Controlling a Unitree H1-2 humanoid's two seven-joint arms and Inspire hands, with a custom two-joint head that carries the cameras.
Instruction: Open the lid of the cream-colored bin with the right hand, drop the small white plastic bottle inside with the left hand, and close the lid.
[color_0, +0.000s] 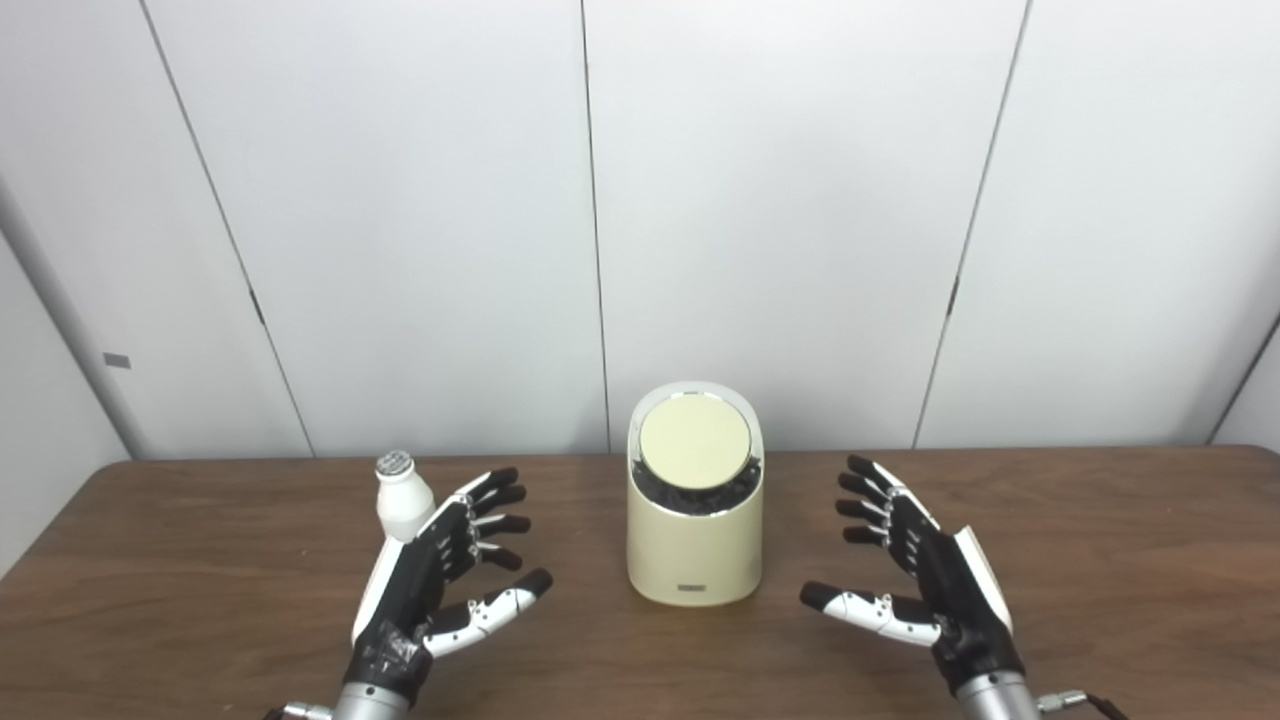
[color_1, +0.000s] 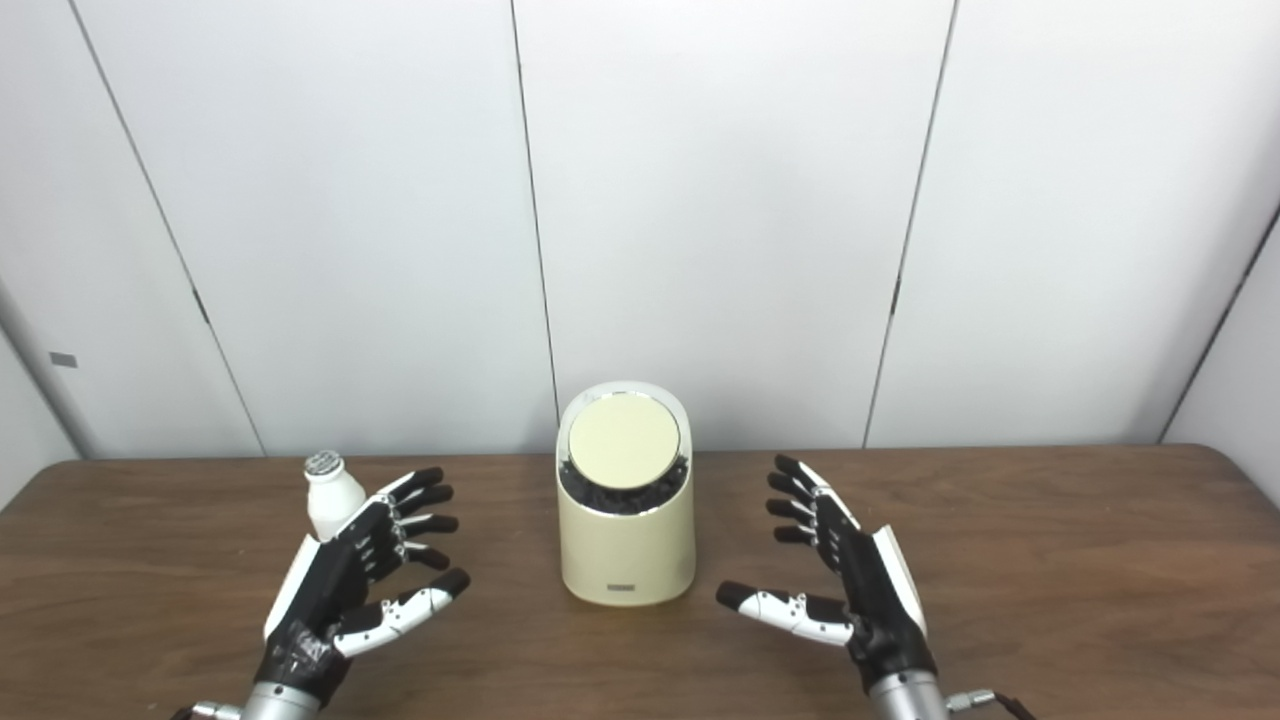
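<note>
A cream-colored bin (color_0: 694, 545) stands at the middle of the brown table, its round lid (color_0: 695, 441) down and tilted toward me, with a dark liner showing under the lid's front edge. A small white plastic bottle (color_0: 401, 496) with a silver cap stands upright to the left of the bin. My left hand (color_0: 445, 565) hovers open just in front of and right of the bottle, partly covering its base, holding nothing. My right hand (color_0: 915, 565) is open to the right of the bin, palm facing it, apart from it.
The brown wooden table (color_0: 1100, 560) spreads wide on both sides, its far edge against white wall panels (color_0: 780, 200). Nothing else stands on it.
</note>
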